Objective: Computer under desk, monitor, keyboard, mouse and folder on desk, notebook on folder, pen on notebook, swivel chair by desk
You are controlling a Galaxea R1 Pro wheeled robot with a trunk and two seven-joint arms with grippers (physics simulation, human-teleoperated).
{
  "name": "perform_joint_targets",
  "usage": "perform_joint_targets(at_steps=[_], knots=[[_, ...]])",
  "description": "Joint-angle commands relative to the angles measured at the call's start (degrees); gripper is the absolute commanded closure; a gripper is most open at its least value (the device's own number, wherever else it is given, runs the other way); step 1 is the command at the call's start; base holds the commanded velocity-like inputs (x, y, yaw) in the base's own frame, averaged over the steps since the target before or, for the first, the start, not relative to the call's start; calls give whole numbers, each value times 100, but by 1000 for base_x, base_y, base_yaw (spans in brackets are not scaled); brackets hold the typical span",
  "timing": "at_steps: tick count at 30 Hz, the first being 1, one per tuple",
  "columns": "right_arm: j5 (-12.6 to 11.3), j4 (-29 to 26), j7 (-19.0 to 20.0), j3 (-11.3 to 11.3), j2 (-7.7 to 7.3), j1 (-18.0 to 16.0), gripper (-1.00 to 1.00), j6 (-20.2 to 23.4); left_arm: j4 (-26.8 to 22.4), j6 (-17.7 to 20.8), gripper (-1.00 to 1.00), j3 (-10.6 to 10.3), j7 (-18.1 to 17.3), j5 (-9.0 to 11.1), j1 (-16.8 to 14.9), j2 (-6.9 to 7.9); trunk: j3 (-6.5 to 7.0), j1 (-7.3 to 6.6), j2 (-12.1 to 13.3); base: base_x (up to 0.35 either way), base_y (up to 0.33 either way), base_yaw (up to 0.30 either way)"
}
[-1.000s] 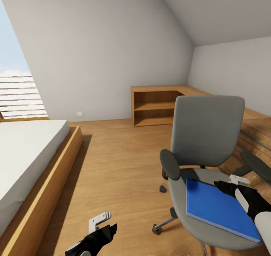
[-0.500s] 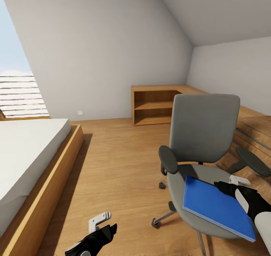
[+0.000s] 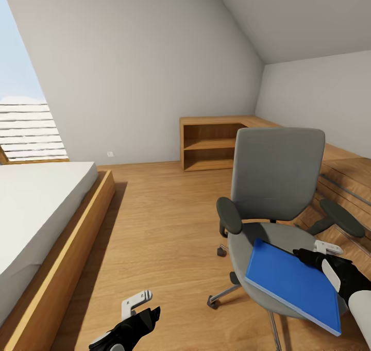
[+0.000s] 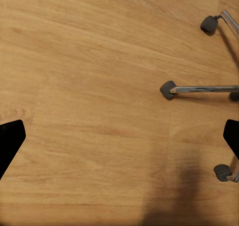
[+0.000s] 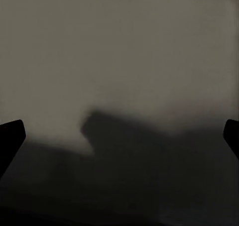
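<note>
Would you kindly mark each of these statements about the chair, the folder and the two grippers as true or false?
1. The folder lies on the seat of the swivel chair. True.
2. The left gripper is holding the folder. False: it hangs over bare wooden floor, apart from the chair.
3. The right gripper is at the folder's far edge. True.
4. A notebook is stacked on the folder. False: its blue top is bare.
5. The bed stands on the robot's left side. True.

left pincer (image 3: 138,300): black fingers, black wrist | right pincer (image 3: 326,248): black fingers, black-white forearm
</note>
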Motion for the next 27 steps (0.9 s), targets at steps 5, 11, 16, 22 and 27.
perform_joint_targets(at_steps=[5,11,16,22,27], knots=[[-31,-9,20,-28,2,-1,-100,33,-8,7,-100,-3,54,62,-1,0,-4,0,-2,-3,0,0],[-31,-9,20,-28,2,-1,-100,33,-3,7,-100,-3,54,63,-1,0,-4,0,-2,-152,0,0],[-31,-9,20,-28,2,-1,-100,33,-1,7,-100,-3,54,63,-1,0,-4,0,-2,-130,0,0],[-31,-9,20,-28,2,-1,-100,33,0,7,-100,-3,54,63,-1,0,-4,0,-2,-25,0,0],[-31,-9,20,-28,2,-1,-100,33,0,7,-100,-3,54,63,-1,0,-4,0,-2,-5,0,0]])
